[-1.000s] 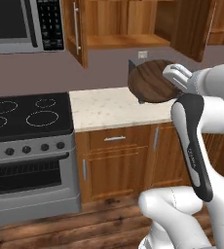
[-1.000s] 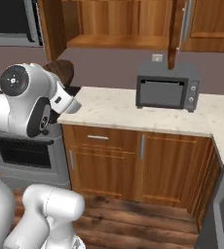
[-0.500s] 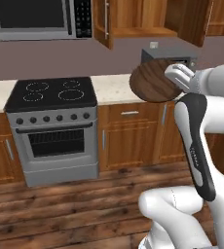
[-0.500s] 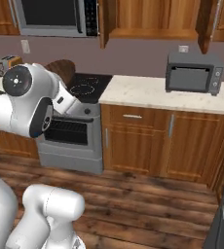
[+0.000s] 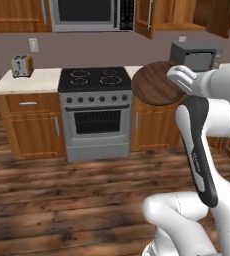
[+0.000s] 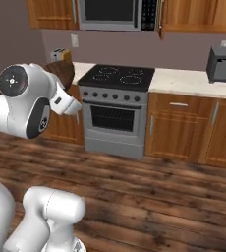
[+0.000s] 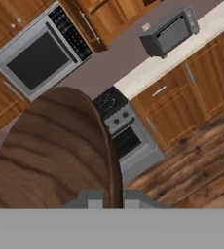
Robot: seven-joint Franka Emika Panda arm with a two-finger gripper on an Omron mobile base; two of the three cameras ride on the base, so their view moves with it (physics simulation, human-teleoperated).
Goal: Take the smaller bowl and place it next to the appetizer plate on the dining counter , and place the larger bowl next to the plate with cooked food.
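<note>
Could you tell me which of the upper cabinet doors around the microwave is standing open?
The upper cabinet door just right of the microwave stands open, swung outward with its edge toward the room; the cabinet left of the microwave is shut flat.

Dark matt wood-grain bowl [image 5: 156, 84]

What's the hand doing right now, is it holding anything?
Hand: closed on the rim of the dark wooden bowl, carried in the air in front of the stove.
</note>
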